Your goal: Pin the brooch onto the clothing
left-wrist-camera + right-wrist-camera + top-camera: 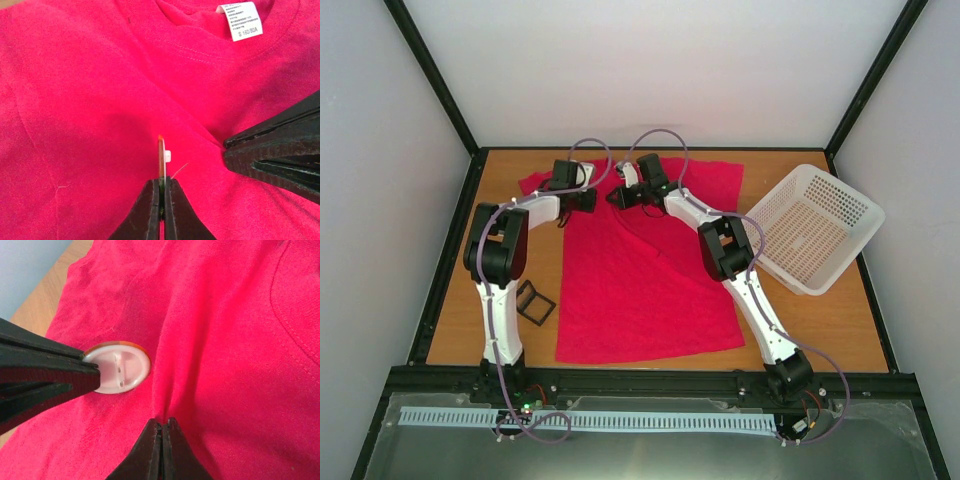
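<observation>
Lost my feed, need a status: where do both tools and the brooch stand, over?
Left tool shut on brooch, edge-on over the shirt near the collar. Right tool shut, pinching a shirt fold beside it. Nothing in the way, over.

Left gripper (161, 184) and right gripper (162, 422) pinched closed, seemingly almost touching.

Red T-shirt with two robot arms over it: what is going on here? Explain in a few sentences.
The left tool is shut on the brooch, holding it on edge against the T-shirt near the neck. The right tool is shut beside it, apparently pinching a fold of the cloth. The brooch does not look pinned yet.
</observation>
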Motion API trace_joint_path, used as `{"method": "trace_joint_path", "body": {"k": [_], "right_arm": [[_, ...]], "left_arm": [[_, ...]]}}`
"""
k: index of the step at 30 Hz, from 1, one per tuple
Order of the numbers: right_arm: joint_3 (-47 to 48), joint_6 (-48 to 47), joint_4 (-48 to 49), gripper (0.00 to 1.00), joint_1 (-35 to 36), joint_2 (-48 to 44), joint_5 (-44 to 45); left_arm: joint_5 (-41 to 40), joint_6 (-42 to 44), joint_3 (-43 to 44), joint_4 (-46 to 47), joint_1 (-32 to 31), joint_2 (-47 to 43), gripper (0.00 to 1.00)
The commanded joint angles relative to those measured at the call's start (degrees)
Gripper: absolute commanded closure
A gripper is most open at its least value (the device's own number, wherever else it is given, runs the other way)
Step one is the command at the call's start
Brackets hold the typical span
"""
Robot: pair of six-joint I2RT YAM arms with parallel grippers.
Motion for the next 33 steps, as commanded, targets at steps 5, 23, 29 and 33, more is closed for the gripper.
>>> {"method": "trace_joint_path", "body": {"k": [5, 23, 29, 33], "right_arm": [[-0.26, 1.10, 2.03, 0.97, -0.50, -1.22, -1.10], [-0.63, 4.21, 5.27, 0.97, -1.31, -0.55, -3.29], [0.17, 4.17, 4.99, 0.97, -1.31, -0.04, -4.44], [0.41, 4.02, 4.85, 0.97, -1.31, 0.05, -4.83]], "left_arm": [[-5.57, 5.23, 1.33, -0.74, -2.94, 1.96, 0.99], [-8.21, 8.72, 3.83, -3.83, -4.31, 3.76, 0.99], [-7.70, 9.41, 3.76, -3.71, -4.85, 3.87, 0.99], [-7.39, 9.58, 4.10, -3.85, -5.22, 4.46, 0.99]]}}
